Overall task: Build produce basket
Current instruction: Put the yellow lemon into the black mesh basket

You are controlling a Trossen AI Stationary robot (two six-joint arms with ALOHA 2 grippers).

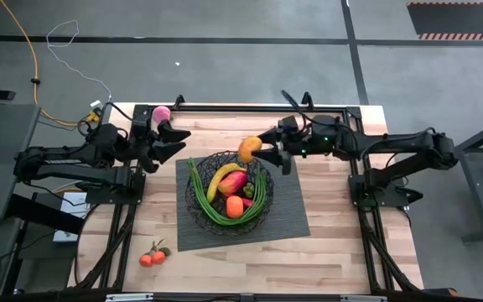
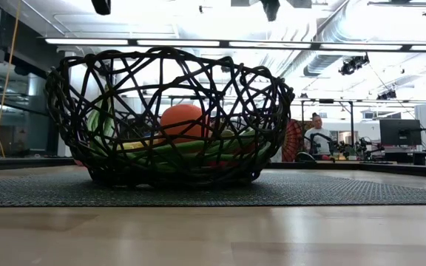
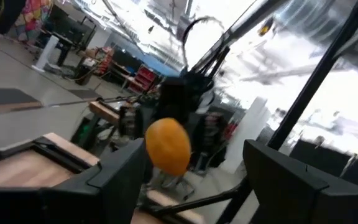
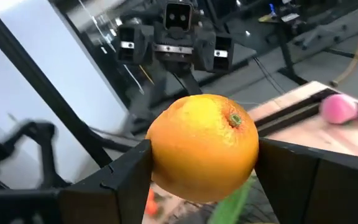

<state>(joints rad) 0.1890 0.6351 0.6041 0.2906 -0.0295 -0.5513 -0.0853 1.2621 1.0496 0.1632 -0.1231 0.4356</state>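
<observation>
Clamped between the right gripper's (image 4: 197, 168) jaws is a round orange fruit with a small green stem scar (image 4: 204, 146), held in the air well above the far rim of the round black wire-mesh basket (image 1: 198, 204). From overhead that orange (image 1: 250, 148) sits at the basket's upper edge, with the right arm reaching in from the desk's right side.

Inside the basket lie a yellow banana (image 1: 222, 177), a red-orange mango (image 1: 233, 182), a second orange (image 1: 235, 206) and long green beans (image 1: 262, 193) curving along the wall. At desk height the orange inside (image 2: 184, 123) shows through the lattice.

The basket stands on a dark grey ribbed rectangular mat (image 1: 288, 214) on the light wooden desk (image 1: 342, 243). Small red tomatoes (image 1: 153, 256) lie on the bare wood near the front left, well apart from the basket. A pink ball (image 1: 162, 114) rests at the far left edge.

The left gripper (image 1: 174, 141) hovers beside the pink ball, its jaws spread apart and holding nothing.
</observation>
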